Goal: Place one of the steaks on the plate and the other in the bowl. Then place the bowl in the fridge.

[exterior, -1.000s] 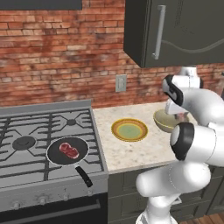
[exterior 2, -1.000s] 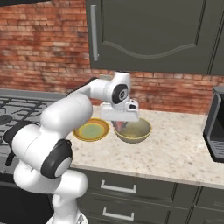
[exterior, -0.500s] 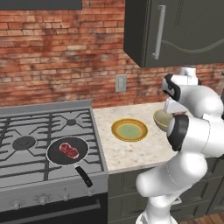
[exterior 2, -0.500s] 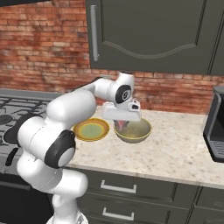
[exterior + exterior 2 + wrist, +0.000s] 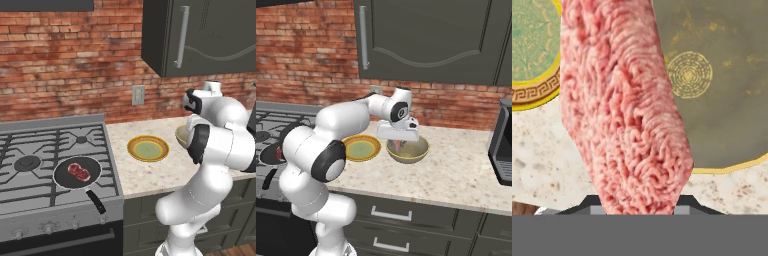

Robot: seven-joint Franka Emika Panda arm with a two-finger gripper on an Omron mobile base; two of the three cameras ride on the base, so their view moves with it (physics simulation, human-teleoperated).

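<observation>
One steak (image 5: 624, 107) is hanging clamped between the gripper (image 5: 401, 144) jaws, just above the tan bowl (image 5: 408, 151) on the speckled counter (image 5: 456, 172). The yellow-rimmed plate (image 5: 147, 148) is sitting beside the bowl; the second steak (image 5: 78, 171) is lying in the black frying pan (image 5: 76, 173) on the stove (image 5: 40, 155).

Coarse, grainy, matt pink flesh on the steak (image 5: 624, 107) clamped between the fingertips, dull beige glaze inside the bowl (image 5: 722, 95) just beyond it. Smooth yellow-rimmed ceramic on the plate (image 5: 534, 55) beside that, speckled stone on the counter (image 5: 542, 165) beneath, rough red brick wall (image 5: 301, 55) further off.
</observation>
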